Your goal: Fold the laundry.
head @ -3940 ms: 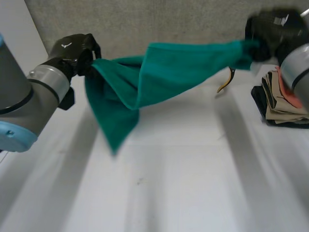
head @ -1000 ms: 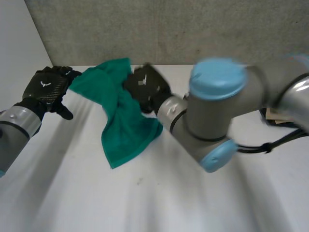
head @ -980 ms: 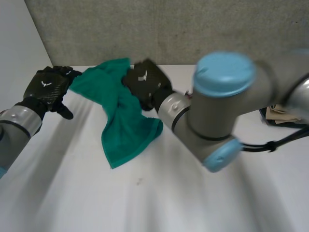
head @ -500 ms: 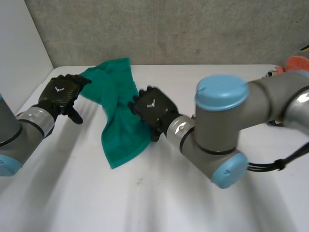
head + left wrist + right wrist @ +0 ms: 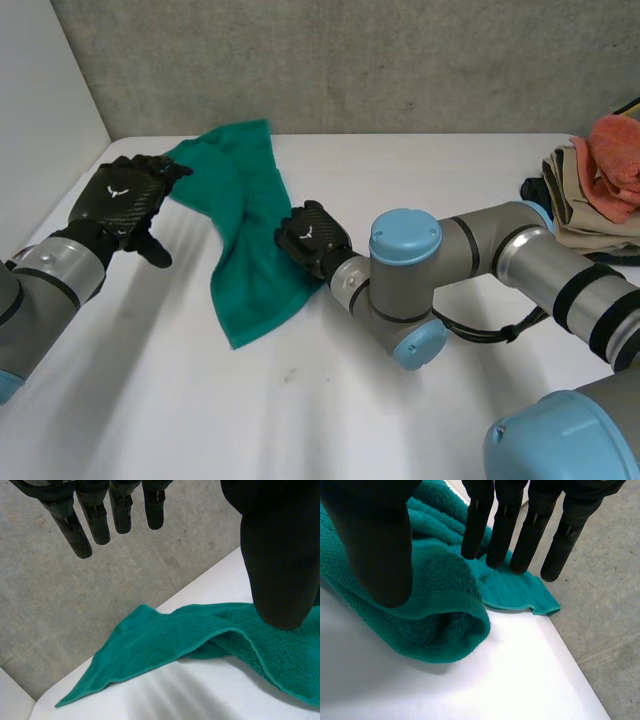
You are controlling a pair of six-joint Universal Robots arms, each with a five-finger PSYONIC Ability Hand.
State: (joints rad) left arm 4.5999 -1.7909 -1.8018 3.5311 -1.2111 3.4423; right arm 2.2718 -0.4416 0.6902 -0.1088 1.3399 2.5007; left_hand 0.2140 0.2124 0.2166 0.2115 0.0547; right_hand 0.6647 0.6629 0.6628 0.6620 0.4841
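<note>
A green towel (image 5: 245, 265) lies crumpled in a long strip on the white table (image 5: 300, 420), running from the far left towards the middle. My left hand (image 5: 118, 200) hovers beside its far left corner, open, with straight fingers (image 5: 95, 517) above the cloth (image 5: 165, 645) and holding nothing. My right hand (image 5: 312, 238) rests at the middle of the towel's right edge. Its fingers (image 5: 505, 525) are straight and its thumb stands apart, over a rolled fold of towel (image 5: 440, 625); it is open.
A stack of folded clothes (image 5: 590, 205) with an orange cloth (image 5: 615, 145) on top stands at the far right of the table. My right arm (image 5: 480, 260) stretches across the table's middle. A grey wall (image 5: 350, 60) rises behind the far edge.
The towel, earlier held stretched in the air by both hands, now lies on the table. My right hand has come down from the air at the right to the towel's right edge. The left hand opened and moved lower.
</note>
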